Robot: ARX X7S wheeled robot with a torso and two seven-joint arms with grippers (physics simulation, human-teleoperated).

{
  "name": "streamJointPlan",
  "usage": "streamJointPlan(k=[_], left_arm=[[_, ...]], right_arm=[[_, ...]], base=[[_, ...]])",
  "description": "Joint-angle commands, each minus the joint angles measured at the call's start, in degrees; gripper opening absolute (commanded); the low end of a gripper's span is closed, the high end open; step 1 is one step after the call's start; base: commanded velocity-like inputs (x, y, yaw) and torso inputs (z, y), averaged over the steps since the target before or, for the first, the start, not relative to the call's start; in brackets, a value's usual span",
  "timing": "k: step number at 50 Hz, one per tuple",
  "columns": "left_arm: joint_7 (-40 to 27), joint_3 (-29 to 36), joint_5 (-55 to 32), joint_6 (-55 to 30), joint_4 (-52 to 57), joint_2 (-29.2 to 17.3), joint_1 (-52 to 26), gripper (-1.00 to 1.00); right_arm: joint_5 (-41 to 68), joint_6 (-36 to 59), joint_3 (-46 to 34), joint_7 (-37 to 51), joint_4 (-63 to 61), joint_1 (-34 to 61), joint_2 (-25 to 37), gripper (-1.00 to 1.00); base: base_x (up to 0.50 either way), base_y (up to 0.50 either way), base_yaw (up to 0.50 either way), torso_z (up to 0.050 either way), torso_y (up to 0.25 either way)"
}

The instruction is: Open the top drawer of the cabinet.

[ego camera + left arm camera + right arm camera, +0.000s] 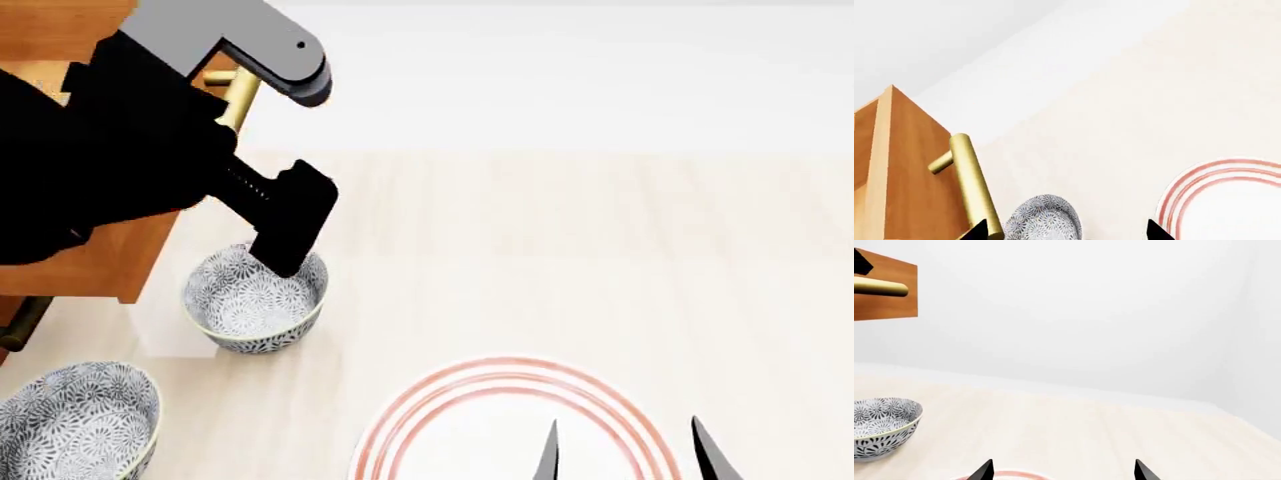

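Observation:
The cabinet is an orange-brown wooden box at the far left of the head view, largely hidden by my left arm. In the left wrist view the top drawer shows its wood front with the brass bar handle standing out from it. My left gripper is open, its fingers spread wide. One fingertip sits right beside the handle's end, and nothing is clamped. The handle also shows in the right wrist view. My right gripper hangs open and empty over a plate.
A patterned bowl stands on the pale table right below the left gripper. A second bowl sits at the front left. A white plate with red rings lies under the right gripper. A lower brass handle peeks out beneath the cabinet.

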Motion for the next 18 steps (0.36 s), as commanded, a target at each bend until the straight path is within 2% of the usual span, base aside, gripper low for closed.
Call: streamJointPlan(k=[1,3,6,7,8,9,12,13,18], left_arm=[[-36.19,0.28,-48.48,4.85,7.21,-7.05,-2.54,1.00],[-32.72,2.08,-42.37,6.21,12.90,-9.74,-2.80,1.00],[-37.68,-1.59,-48.25,6.55,15.70,-12.44,-2.40,1.00],[-38.42,-2.59,-45.01,8.39,21.58,-14.65,-1.53,1.00],[-40.14,-3.96,-48.73,8.79,21.74,-15.19,-0.63,1.00],[-40.88,-4.94,-43.74,11.40,28.38,-17.51,1.65,1.00],[-43.32,-8.87,-45.10,15.47,34.29,-20.01,6.81,1.00],[-45.16,-11.98,-45.44,18.66,38.39,-21.60,10.83,1.00],[-46.01,-20.31,-36.71,28.93,52.35,-25.78,25.79,1.00]], right_arm=[[0.00,0.04,-0.26,0.16,0.13,0.12,0.04,1.00],[-0.15,-0.01,-0.47,0.19,0.23,0.18,-0.02,1.00],[-0.38,0.16,-0.79,0.29,0.19,0.32,-0.06,1.00],[-0.41,0.32,-0.88,0.35,0.06,0.37,-0.07,1.00],[-0.41,0.42,-0.88,0.41,-0.11,0.36,-0.04,1.00],[-0.55,0.37,-0.98,0.44,-0.12,0.33,-0.01,1.00],[-0.60,0.41,-1.03,0.54,-0.21,0.26,0.03,1.00],[-0.77,0.42,-1.09,0.64,-0.32,0.26,0.06,1.00],[-0.83,0.52,-1.27,0.72,-0.23,0.48,0.04,1.00]], base=[[0.00,0.00,0.00,0.000,0.000],[0.00,0.00,0.00,0.000,0.000],[0.00,0.00,0.00,0.000,0.000],[0.00,0.00,0.00,0.000,0.000],[0.00,0.00,0.00,0.000,0.000],[0.00,0.00,0.00,0.000,0.000],[0.00,0.00,0.00,0.000,0.000],[0.00,0.00,0.00,0.000,0.000],[0.00,0.00,0.00,0.000,0.000]])
